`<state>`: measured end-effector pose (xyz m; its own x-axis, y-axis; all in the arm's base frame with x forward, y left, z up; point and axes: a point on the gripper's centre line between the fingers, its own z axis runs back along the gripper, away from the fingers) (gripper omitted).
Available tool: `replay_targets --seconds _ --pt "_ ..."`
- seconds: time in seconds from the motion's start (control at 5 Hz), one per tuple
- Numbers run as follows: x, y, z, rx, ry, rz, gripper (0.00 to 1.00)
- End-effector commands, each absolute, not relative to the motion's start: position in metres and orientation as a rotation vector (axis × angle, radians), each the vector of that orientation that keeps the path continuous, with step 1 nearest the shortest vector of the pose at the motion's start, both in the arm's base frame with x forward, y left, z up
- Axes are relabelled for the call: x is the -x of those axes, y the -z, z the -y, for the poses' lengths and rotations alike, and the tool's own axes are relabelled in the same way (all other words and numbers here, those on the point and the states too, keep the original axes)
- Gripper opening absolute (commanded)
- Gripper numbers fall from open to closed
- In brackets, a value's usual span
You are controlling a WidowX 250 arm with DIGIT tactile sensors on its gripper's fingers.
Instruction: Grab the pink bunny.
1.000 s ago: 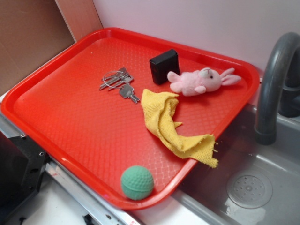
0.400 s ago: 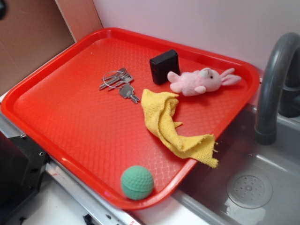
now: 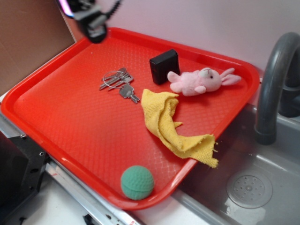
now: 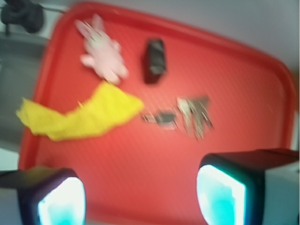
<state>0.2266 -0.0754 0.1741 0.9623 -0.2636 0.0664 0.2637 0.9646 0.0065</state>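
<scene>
Box [image 3: 164, 66] is close to pink bunny [image 3: 199, 81]; yellow cloth [image 3: 171, 124] lies just beside.

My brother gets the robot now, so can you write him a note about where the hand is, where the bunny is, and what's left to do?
Hand: open and empty, fingers wide apart, up over the far left corner of the red tray.
Pink bunny: lying on its back near the tray's back right edge, right next to the black box, with the yellow cloth just in front of it.
Done: nothing grabbed yet; the hand is far from the bunny.
Left: move across past the keys, come down over the bunny, close and lift.
</scene>
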Motion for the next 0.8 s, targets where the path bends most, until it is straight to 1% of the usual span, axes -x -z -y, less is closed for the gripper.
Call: replay_targets --seconds 0.0,0.2,0.4,0.6 --pt "-0.279 -0.153 0.112 0.028 0.441 0.233 1.00" --pt "-0.302 -0.129 0.111 0.027 0.482 0.263 1.00" --pt "-0.313 -0.105 0.116 0.013 0.505 0.219 1.00" --pt "-0.320 -0.082 0.124 0.112 0.611 0.175 1.00"
